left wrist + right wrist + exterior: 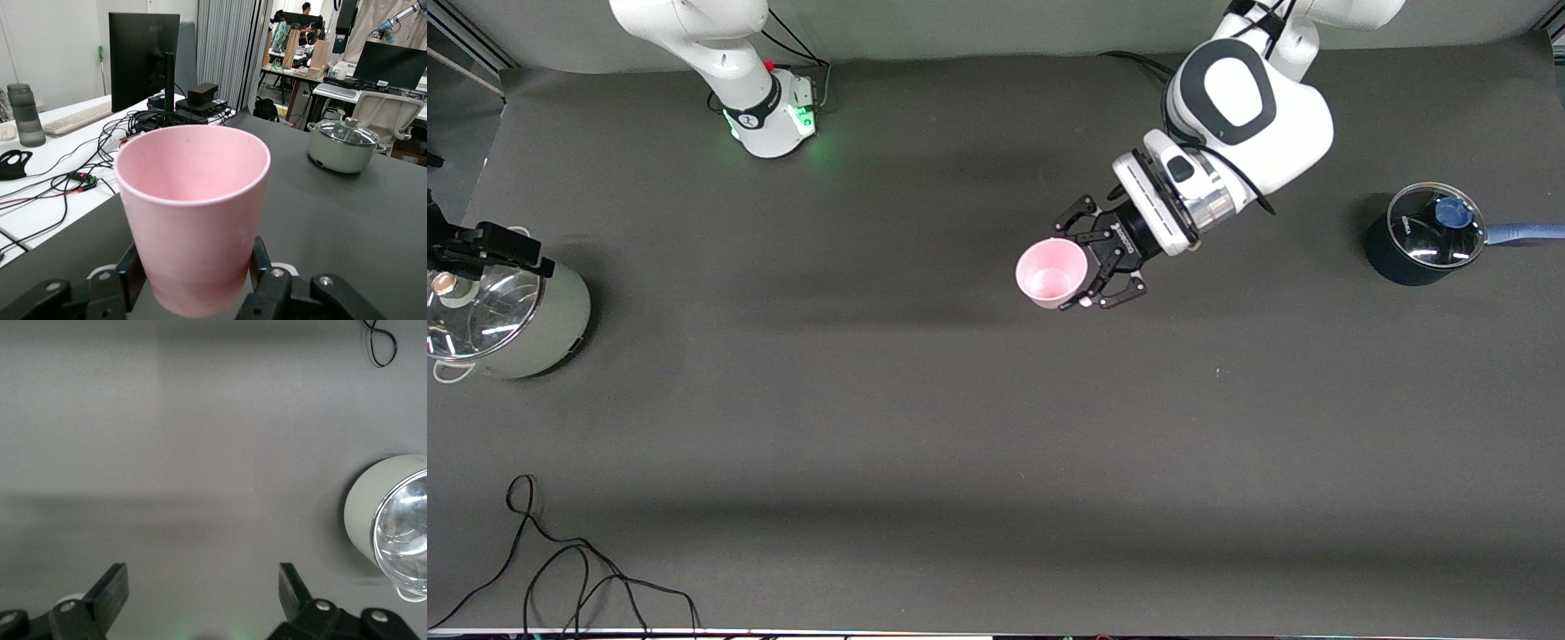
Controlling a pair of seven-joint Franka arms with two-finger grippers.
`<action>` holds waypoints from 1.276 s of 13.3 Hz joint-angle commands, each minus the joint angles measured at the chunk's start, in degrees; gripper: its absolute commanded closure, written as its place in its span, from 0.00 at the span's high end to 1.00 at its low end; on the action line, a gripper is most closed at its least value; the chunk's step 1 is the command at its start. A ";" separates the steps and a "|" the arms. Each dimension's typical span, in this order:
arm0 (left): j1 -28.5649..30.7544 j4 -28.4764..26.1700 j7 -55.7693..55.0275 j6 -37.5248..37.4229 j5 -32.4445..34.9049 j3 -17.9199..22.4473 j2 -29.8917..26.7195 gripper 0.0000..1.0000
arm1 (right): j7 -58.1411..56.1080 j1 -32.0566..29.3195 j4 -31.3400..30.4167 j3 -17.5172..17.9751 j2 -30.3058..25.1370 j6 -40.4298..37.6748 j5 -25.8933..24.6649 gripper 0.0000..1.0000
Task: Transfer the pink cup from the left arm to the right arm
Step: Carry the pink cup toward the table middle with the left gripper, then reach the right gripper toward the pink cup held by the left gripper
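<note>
Pink cup (1052, 274): upright, clamped in the left hand (1096, 264), aloft over mid-surface (960, 427). Right hand (200, 587): fingers spread, empty, over the surface beside the green pot (511, 320) near the right arm's edge. Handover judged not yet begun; hands well apart.

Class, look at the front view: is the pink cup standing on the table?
No, the left gripper holds the pink cup up in the air over the dark table.

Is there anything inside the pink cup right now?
The pink cup, held over the table by the left gripper, looks empty in the front view: only bare pink wall and bottom show. The left wrist view shows just its outside and upper inner wall, so nothing more can be checked there.
</note>
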 commanded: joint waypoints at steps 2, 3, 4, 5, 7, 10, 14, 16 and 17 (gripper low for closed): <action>-4.88 7.62 -1.60 4.68 -1.36 1.11 5.13 0.33 | -0.91 0.07 0.52 -0.28 -0.10 -0.64 0.56 1.00; -4.97 8.34 -1.61 4.94 -1.36 1.11 5.84 0.33 | -0.74 0.07 0.52 -0.28 -0.10 -0.64 0.56 1.00; -5.14 8.43 -1.61 5.03 -1.36 1.03 6.02 0.33 | -0.91 -0.02 0.52 -0.37 -0.10 -0.64 0.65 1.00; -5.23 8.43 -1.61 5.03 -1.36 1.02 6.37 0.33 | -0.91 -0.02 0.61 -0.28 -0.10 -0.64 0.65 1.00; -5.23 8.61 -1.61 5.03 -1.36 0.94 6.90 0.33 | -0.56 -0.02 0.61 -0.37 -0.10 -0.64 0.56 1.00; -5.06 8.43 -1.69 5.03 -1.36 1.02 7.60 0.33 | -1.09 -0.11 0.61 -0.37 -0.10 -0.64 0.65 1.00; -4.97 8.17 -1.70 5.03 -1.27 0.94 7.52 0.33 | -0.04 0.68 1.05 0.16 -0.19 -0.64 0.82 1.00; -4.88 8.17 -1.70 5.03 -1.27 1.02 7.43 0.33 | 1.89 1.29 3.06 1.03 -0.02 -0.64 1.35 1.00; -4.88 8.17 -1.70 5.03 -1.36 1.02 7.43 0.33 | 3.90 1.82 3.85 1.39 -0.02 -0.64 3.53 1.00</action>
